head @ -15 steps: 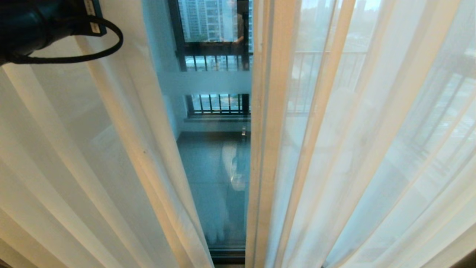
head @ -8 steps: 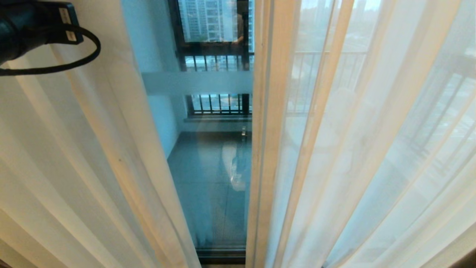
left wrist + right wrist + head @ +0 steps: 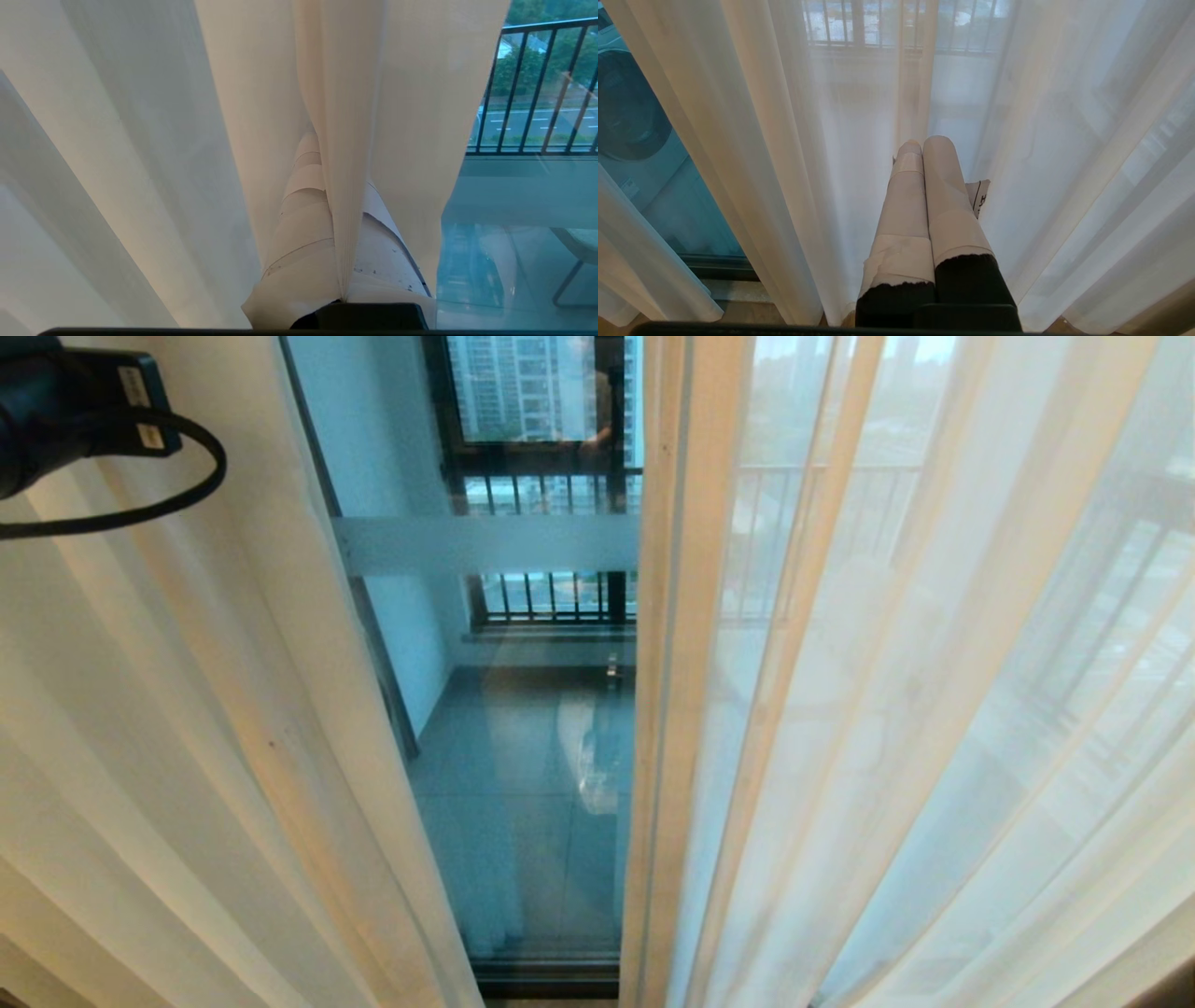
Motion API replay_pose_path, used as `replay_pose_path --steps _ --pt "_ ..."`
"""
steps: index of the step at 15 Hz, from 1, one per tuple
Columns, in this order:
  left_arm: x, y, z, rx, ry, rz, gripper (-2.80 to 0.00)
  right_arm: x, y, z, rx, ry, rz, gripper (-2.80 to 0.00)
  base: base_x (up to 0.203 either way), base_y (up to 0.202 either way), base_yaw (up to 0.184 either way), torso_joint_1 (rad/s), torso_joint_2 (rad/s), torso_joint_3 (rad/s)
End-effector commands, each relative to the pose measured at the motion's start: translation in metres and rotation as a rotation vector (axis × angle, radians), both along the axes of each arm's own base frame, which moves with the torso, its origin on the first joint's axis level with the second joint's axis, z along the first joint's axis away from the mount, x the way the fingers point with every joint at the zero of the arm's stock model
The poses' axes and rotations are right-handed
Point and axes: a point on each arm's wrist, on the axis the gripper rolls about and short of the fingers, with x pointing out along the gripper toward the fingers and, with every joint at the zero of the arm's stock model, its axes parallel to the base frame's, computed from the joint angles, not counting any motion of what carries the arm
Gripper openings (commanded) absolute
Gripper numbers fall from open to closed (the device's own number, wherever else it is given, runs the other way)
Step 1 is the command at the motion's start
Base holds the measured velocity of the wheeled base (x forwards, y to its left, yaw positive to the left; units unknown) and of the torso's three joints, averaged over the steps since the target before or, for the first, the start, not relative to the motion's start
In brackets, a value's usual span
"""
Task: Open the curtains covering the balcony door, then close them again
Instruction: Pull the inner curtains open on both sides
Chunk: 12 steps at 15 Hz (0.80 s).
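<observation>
Left wrist view alone shows the left gripper (image 3: 343, 219) fingers pinching the left sheer curtain's (image 3: 187, 728) edge. Balcony door (image 3: 523, 747) glass shows between panels. Right gripper (image 3: 922, 144) fingers together, empty.

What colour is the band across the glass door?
Frosted white band across the balcony door, clearest in the head view.

Left gripper (image 3: 343, 219) fingertips are buried in a sheer curtain (image 3: 345, 116) fold; beside it, the balcony door (image 3: 523, 756) is partly uncovered.
</observation>
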Motion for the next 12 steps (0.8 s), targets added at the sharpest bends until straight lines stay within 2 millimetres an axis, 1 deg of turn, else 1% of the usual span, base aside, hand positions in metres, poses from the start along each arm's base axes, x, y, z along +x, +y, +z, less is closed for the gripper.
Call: replay_pose_path --steps 1,6,7,8,12 --pt "0.0017 0.0011 -0.0014 0.0 0.004 0.007 -2.8 0.0 0.0 0.0 -0.001 -0.001 0.001 -2.8 0.0 0.0 0.0 0.0 0.0 0.0" --pt "0.0026 0.0017 -0.0035 0.001 0.01 0.023 -2.8 0.0 0.0 0.0 -0.001 -0.001 0.001 -2.8 0.0 0.0 0.0 0.0 0.0 0.0" --pt "0.0032 0.0018 -0.004 0.0 0.012 0.029 -2.8 0.0 0.0 0.0 -0.001 -0.001 0.001 -2.8 -0.001 0.06 -0.015 -0.002 0.0 0.0" --pt "0.0031 0.0014 -0.004 0.0 0.012 0.029 -2.8 0.0 0.0 0.0 -0.001 -0.001 0.001 -2.8 -0.001 0.119 -0.008 -0.002 0.0 0.0" --pt "0.0031 0.0018 -0.004 0.0 0.012 0.031 -2.8 0.0 0.0 0.0 -0.001 -0.001 0.0 -2.8 0.0 0.188 0.001 0.006 0.0 0.002"
